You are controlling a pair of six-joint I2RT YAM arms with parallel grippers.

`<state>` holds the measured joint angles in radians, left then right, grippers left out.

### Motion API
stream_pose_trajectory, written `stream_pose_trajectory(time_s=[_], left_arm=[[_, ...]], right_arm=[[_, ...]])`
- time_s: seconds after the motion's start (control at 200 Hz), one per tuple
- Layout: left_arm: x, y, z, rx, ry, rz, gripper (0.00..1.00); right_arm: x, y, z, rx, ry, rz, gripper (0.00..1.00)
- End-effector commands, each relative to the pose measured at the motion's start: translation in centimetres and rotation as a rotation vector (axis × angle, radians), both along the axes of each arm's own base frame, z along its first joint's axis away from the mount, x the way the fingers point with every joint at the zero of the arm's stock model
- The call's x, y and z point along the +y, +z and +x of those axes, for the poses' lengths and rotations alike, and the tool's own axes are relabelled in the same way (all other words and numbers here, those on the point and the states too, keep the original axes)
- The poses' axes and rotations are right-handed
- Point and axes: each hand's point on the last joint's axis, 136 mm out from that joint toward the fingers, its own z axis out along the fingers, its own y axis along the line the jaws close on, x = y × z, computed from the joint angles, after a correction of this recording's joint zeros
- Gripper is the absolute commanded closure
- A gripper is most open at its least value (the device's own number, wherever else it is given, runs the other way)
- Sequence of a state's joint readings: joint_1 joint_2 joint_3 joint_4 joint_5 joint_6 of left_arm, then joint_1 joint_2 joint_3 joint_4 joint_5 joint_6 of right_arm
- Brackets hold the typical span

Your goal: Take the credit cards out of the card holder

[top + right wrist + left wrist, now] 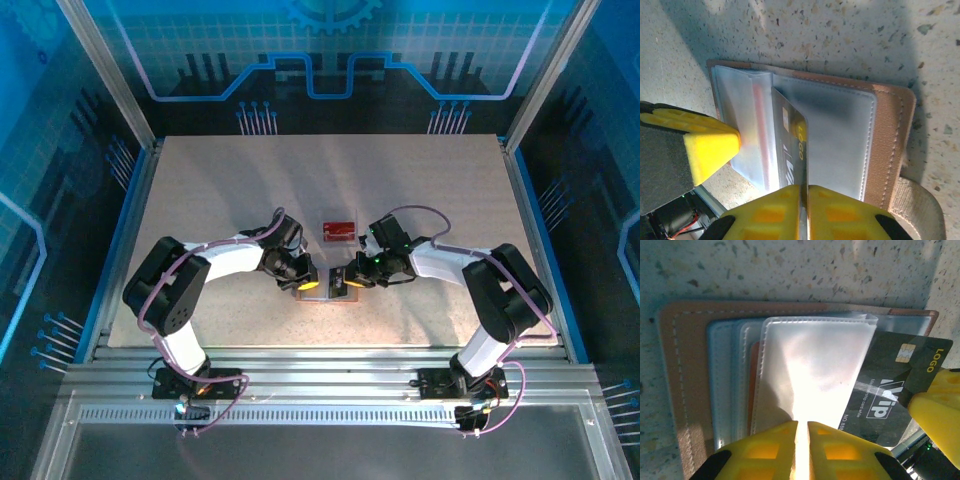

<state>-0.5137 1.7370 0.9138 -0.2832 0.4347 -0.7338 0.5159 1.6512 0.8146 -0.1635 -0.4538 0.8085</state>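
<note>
You see the card holder point(328, 297) lying open and flat on the bench point(200, 200), about midway between the left and right edges and closer to the near edge than to the far one. Both arms meet over it.

The left gripper point(801, 427) is clenched on the near edge of a clear sleeve point(815, 360) of the card holder; its two yellow fingers are almost together with the thin plastic between them. The brown stitched rim of the holder lies flat on the bench on the side away from the right arm.

The right gripper point(804, 192) is pinched on the black card point(890, 385). In its own wrist view the card stands between the two fingers with its thin edge toward the camera. Nearly all of this card is in the open, beside the sleeve's edge. Behind the sleeve a thin red-orange edge shows, but you cannot tell what it is.

One red card point(339, 230) lies alone on the bench, just beyond the holder toward the far edge, apart from it and from both grippers.

For moving, the bench is bare toward the left, right and far edges. The near side is narrower, because the arms reach in from there.
</note>
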Motion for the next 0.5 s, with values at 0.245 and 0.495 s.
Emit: stream_pose_trajectory(time_s=[0.245, 0.495], left_arm=[[0.15, 1.34, 0.07, -0.009, 0.013, 0.002, 0.87], [0.18, 1.47, 0.06, -0.013, 0.016, 0.001, 0.87]], right_arm=[[0.42, 0.42, -0.93, 0.014, 0.002, 0.025, 0.87], [0.81, 0.41, -1.0, 0.014, -0.005, 0.044, 0.88]])
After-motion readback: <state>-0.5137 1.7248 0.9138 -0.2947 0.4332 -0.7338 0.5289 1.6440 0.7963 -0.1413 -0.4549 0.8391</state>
